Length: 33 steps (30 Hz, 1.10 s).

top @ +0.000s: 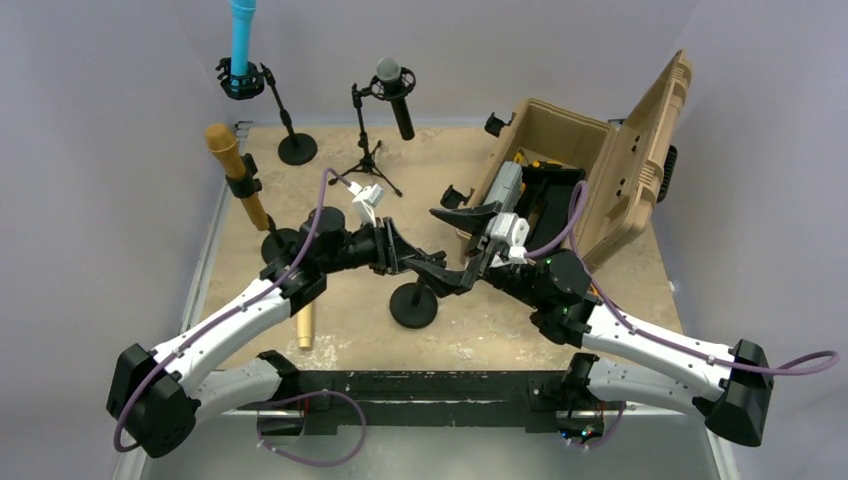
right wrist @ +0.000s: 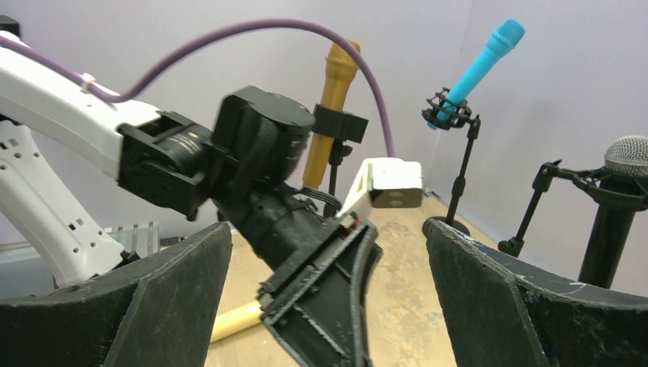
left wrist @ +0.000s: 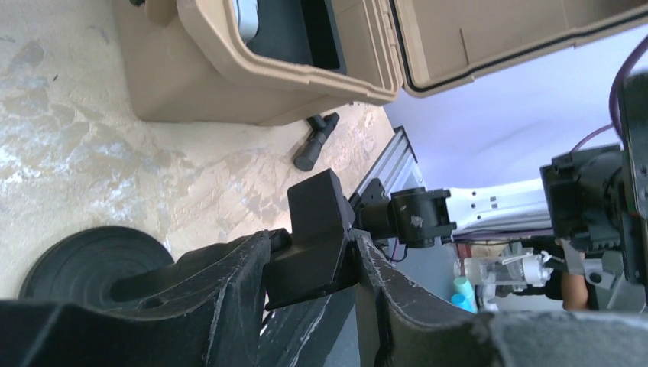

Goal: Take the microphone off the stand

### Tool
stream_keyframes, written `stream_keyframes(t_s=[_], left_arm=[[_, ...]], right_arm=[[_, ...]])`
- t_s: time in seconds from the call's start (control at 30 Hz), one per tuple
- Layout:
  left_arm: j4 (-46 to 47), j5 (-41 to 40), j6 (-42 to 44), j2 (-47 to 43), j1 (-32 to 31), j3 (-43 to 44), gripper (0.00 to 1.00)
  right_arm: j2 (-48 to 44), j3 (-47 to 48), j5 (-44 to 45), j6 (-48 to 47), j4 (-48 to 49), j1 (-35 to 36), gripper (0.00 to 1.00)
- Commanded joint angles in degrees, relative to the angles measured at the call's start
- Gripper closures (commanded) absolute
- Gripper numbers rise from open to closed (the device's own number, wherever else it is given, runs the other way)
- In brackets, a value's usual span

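Note:
A short black stand with a round base (top: 414,305) stands at the table's middle. My left gripper (top: 403,252) is shut on the stand's black clip (left wrist: 317,225), which sits empty between the fingers (left wrist: 229,283); the base shows below it in the left wrist view (left wrist: 84,264). My right gripper (top: 447,245) is open wide and empty, facing the left gripper from the right, its jaws on either side of it (right wrist: 328,245). A gold microphone (top: 303,326) lies on the table left of the stand, and its end shows in the right wrist view (right wrist: 237,319).
A gold microphone (top: 232,165) in a stand stands at the left, a blue one (top: 241,40) at the back left and a grey-headed black one (top: 396,95) on a tripod at the back. An open tan case (top: 600,160) stands at the right.

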Motion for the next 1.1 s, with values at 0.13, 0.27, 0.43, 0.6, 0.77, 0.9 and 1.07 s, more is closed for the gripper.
stream_keyframes(t_s=[0.13, 0.27, 0.43, 0.6, 0.77, 0.9, 1.07], left_arm=[[4.32, 3.86, -3.34, 10.39, 0.77, 6.20, 1.00], [4.21, 5.24, -2.52, 14.07, 1.84, 9.39, 1.00], [4.73, 7.35, -2.73, 16.71, 4.37, 13.41, 1.00], [10.49, 9.95, -6.89, 19.93, 4.46, 16.02, 1.00], [18.17, 12.42, -12.86, 23.07, 3.92, 16.61, 1.00], [19.99, 12.63, -14.05, 23.04, 1.43, 17.21, 1.00], [20.50, 12.61, -14.00, 22.90, -0.15, 17.74, 1.00]], right_arm=[[-3.53, -1.35, 1.06, 2.86, 5.14, -0.03, 0.05], [-4.15, -1.62, 1.65, 2.60, 4.67, -0.03, 0.05], [-4.62, -1.72, 1.90, 2.29, 4.38, 0.01, 0.05], [-4.32, -1.16, 1.96, 2.06, 4.44, -0.01, 0.05], [-3.63, -0.67, 1.77, 1.90, 4.33, -0.03, 0.05], [-3.31, -0.42, 1.68, 1.92, 4.25, -0.03, 0.05], [-2.84, 0.12, 1.77, 1.60, 4.43, -0.02, 0.05]])
